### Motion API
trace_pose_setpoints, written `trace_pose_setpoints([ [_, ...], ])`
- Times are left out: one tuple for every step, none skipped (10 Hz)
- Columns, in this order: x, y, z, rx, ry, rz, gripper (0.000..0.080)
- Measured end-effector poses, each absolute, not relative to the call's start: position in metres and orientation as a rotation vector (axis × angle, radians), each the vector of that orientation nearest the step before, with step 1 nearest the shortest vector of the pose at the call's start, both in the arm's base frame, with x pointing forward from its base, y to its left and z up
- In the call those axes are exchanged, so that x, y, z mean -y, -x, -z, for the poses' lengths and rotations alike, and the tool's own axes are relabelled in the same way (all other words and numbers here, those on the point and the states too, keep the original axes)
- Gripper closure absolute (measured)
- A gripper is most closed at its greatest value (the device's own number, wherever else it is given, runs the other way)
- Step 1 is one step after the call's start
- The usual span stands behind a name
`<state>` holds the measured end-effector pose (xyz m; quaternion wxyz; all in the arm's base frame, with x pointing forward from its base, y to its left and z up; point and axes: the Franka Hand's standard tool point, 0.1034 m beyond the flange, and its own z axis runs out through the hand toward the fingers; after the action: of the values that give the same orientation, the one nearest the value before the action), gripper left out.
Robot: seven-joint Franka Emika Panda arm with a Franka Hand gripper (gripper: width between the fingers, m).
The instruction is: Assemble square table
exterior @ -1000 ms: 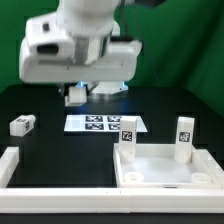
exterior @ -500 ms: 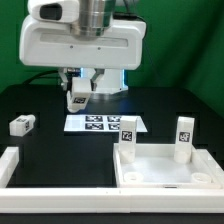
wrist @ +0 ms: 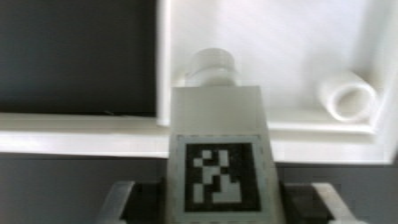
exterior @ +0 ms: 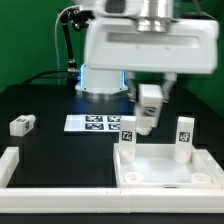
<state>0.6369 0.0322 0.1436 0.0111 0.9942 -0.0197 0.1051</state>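
Note:
The square table's white slab (exterior: 165, 170) lies at the front on the exterior view's right, with two tagged leg blocks standing in it, one (exterior: 128, 133) at its back left corner and one (exterior: 184, 138) at its back right. My gripper (exterior: 150, 98) hangs high above the slab's front left part, shut on another white tagged leg block (exterior: 147, 113). In the wrist view this leg block (wrist: 217, 150) fills the space between my fingers (wrist: 128, 200), its peg end (wrist: 214, 67) pointing over the slab's rim (wrist: 80, 130). A round socket (wrist: 347, 97) shows beside it. One loose leg block (exterior: 22, 124) lies far to the left.
The marker board (exterior: 95, 123) lies flat on the black table behind the slab's left side. A long white rail (exterior: 12, 165) with an upturned end runs along the front edge from the exterior view's left. Green backdrop behind the arm's base.
My arm has swung from the exterior view's left to its right, carrying the leg block across the marker board to above the slab's front left part. The grip has stayed the same.

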Motion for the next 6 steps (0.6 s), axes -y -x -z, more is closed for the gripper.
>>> trace_pose_setpoints([
  [-0.0312, -0.6433, -0.1467, 0.012, -3.081, -0.468, 0.0510],
  [-0.0284, -0.6427, -0.1457, 0.015, -3.058, -0.583, 0.0510],
  [-0.0296, -0.6405, -0.1426, 0.010, -3.050, -0.615, 0.0509],
  [-0.0293, -0.6407, -0.1423, 0.009, -3.048, -0.622, 0.0509],
  [-0.0295, -0.6406, -0.1421, 0.008, -3.048, -0.621, 0.0509],
  [-0.0334, -0.6404, -0.1409, 0.012, -3.051, -0.622, 0.0509],
])
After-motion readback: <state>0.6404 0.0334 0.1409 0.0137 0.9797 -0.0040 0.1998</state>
